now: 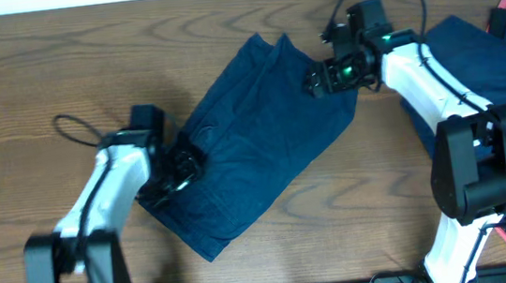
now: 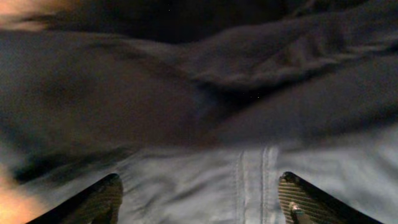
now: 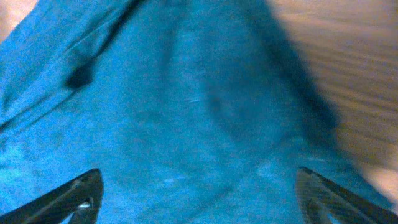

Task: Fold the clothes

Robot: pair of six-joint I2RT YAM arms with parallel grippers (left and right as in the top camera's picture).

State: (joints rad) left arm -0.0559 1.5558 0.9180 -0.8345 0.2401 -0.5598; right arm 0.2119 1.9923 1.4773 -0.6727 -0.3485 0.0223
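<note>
While wooden table (image 1: pixel 20 72) carries navy garment (image 1: pixel 252 132) diagonally at centre, spare pile (image 1: pixel 484 56) sits at right edge. Left gripper (image 1: pixel 180 168) over near-left hem, right gripper (image 1: pixel 322 80) over far-right corner, both spread apart, nothing pinched. Likely grasp step; next needs closing on cloth edges
</note>
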